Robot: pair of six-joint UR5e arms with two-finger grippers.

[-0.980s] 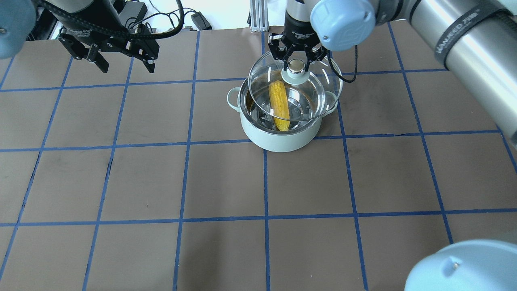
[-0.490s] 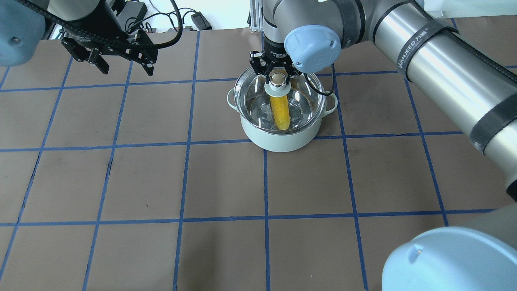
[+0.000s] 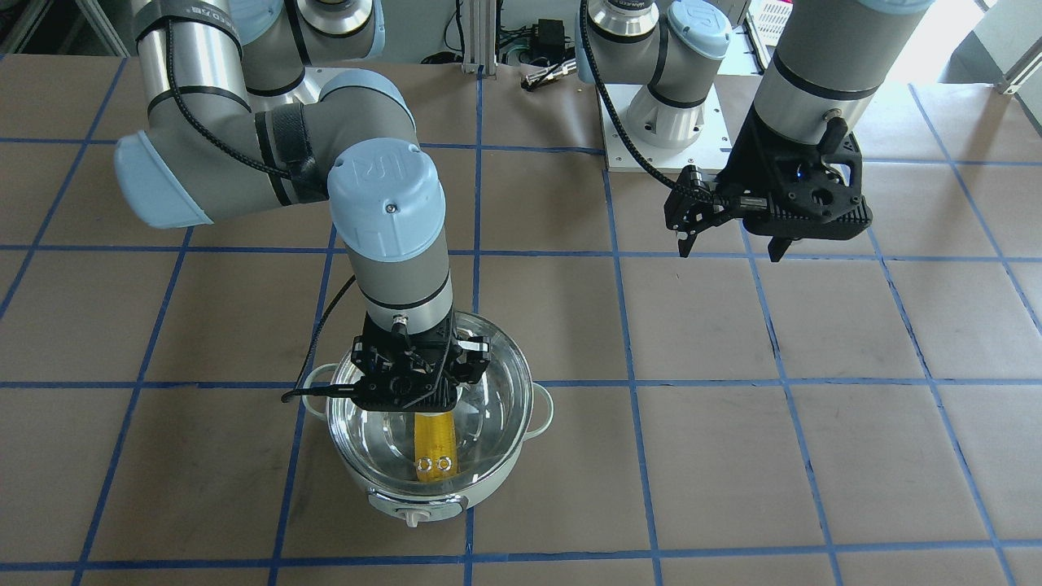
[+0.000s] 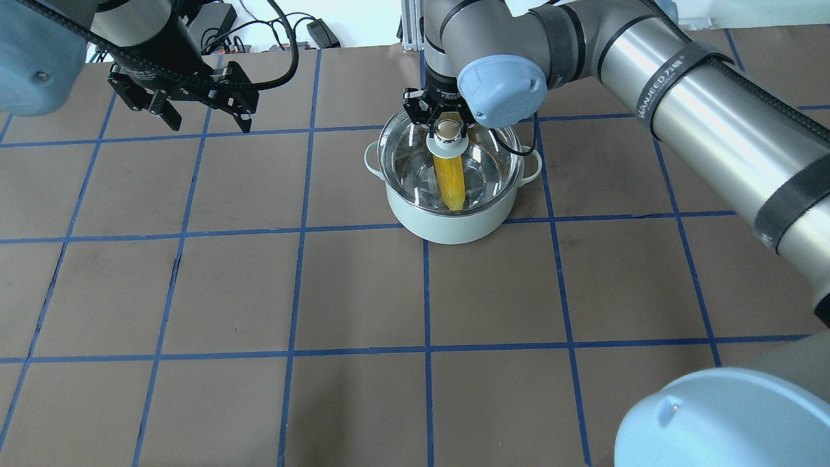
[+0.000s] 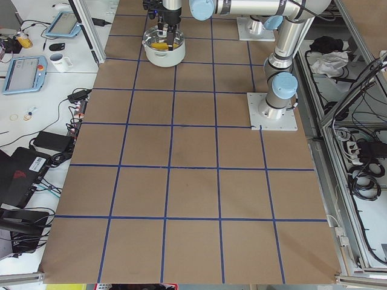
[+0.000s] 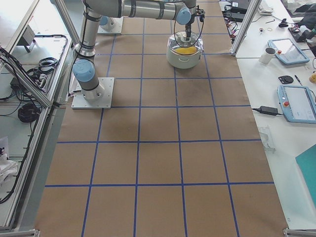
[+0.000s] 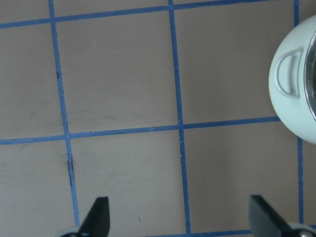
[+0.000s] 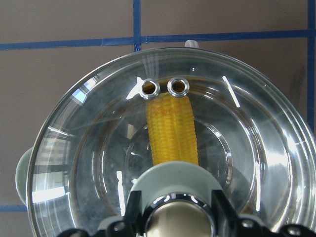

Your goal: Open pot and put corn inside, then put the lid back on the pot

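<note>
The pale mint pot (image 4: pixel 447 227) stands at the table's far middle, and the yellow corn (image 4: pixel 450 183) lies inside it. The clear glass lid (image 4: pixel 403 154) sits level on the pot's rim. My right gripper (image 4: pixel 445 129) points down over the lid's centre, its fingers closed against the beige knob. In the right wrist view the fingers (image 8: pixel 132 217) flank the knob, and the corn (image 8: pixel 173 129) and two vent holes show through the lid (image 8: pixel 256 148). My left gripper (image 4: pixel 207 120) is open and empty above the table, left of the pot (image 7: pixel 291 98).
The brown table mat with its blue tape grid (image 4: pixel 425 292) lies around the pot. Cables and a power brick (image 4: pixel 322 31) lie past the far edge. The arm base plates (image 3: pixel 659 122) stand on the robot's side.
The right gripper carried the lid left and down from a tilted hover onto the pot's rim. In the last half second it barely moved. The left gripper shifted slightly.
</note>
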